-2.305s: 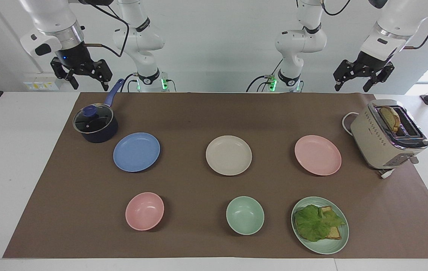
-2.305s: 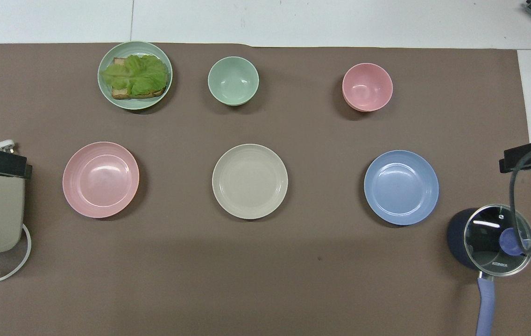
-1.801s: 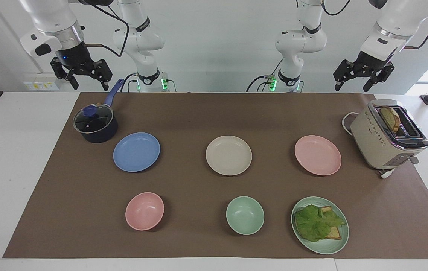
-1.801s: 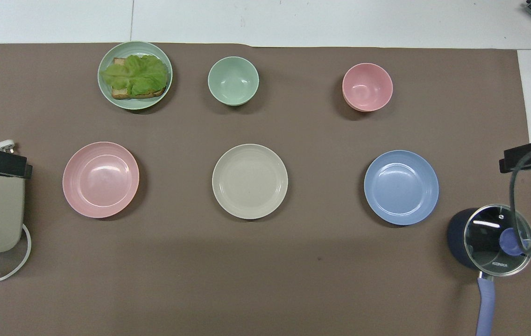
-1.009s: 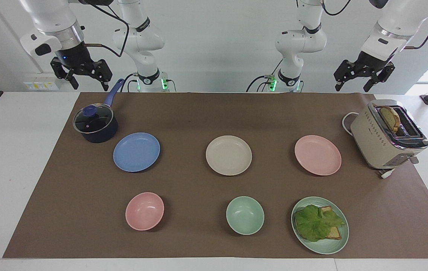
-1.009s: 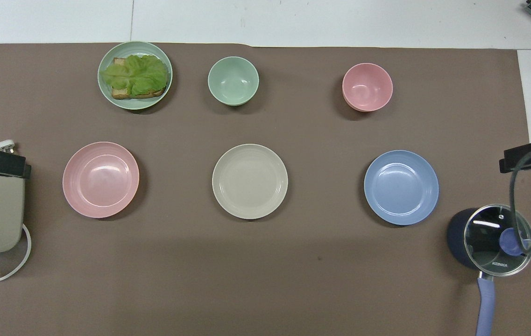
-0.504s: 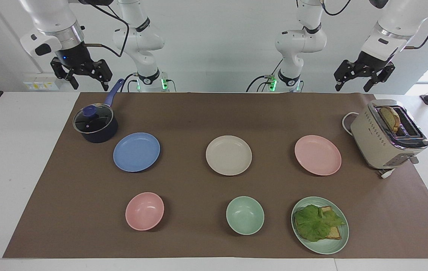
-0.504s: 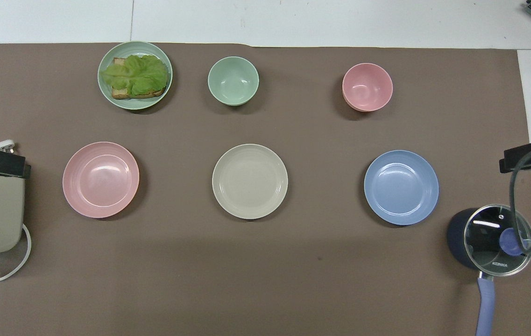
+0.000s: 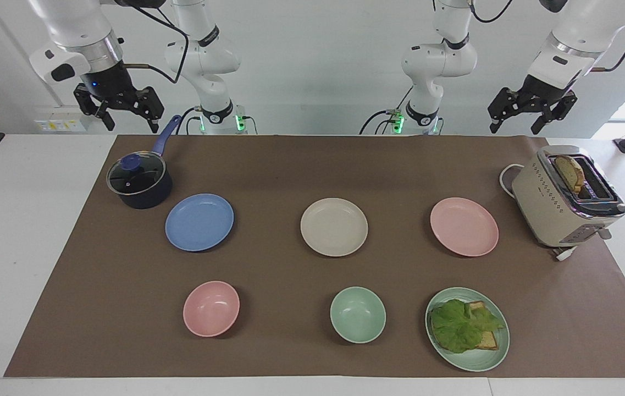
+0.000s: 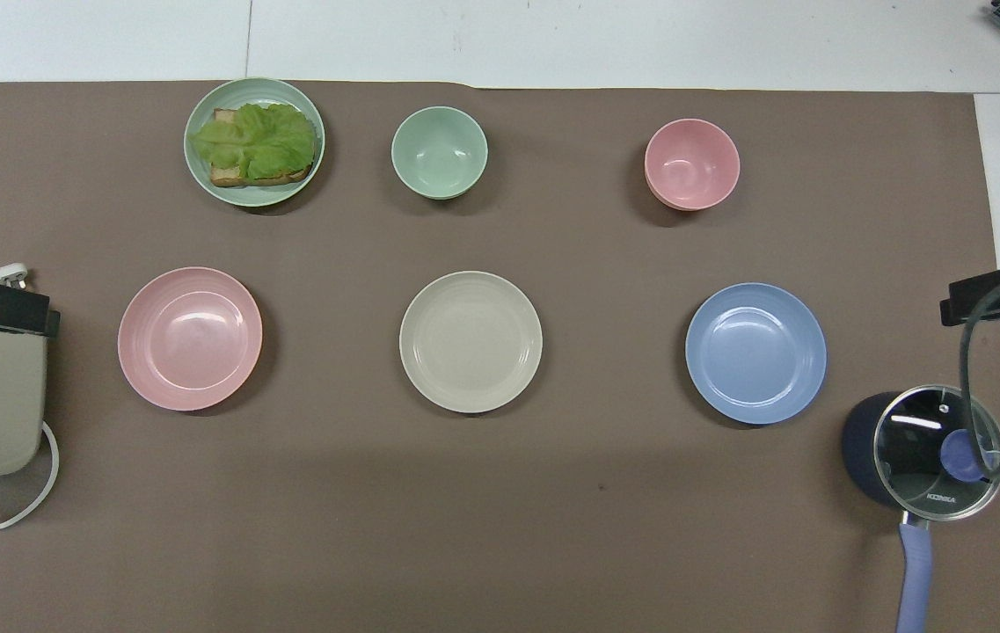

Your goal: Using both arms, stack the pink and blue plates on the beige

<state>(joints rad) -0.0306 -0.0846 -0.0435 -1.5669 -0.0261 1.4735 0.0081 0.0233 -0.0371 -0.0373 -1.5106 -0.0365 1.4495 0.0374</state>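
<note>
both grippers, the left gripper and the right gripper, hang open and empty at the mat's robot-side corners, so a shallow pink plate or blue plate in the middle row could slip before reaching the beige plate between them.

Brown mat: matt, paper-like, smooth, covers most of white glossy tabletop. Pink plate, beige plate, blue plate: matt, smooth, faint sheen at centres. Pink bowl, green bowl: same matt finish. Saucepan: dark body, glossy glass lid, metal rim. Toaster: cream satin shell, shiny chrome top. Arms: glossy white plastic shells.
</note>
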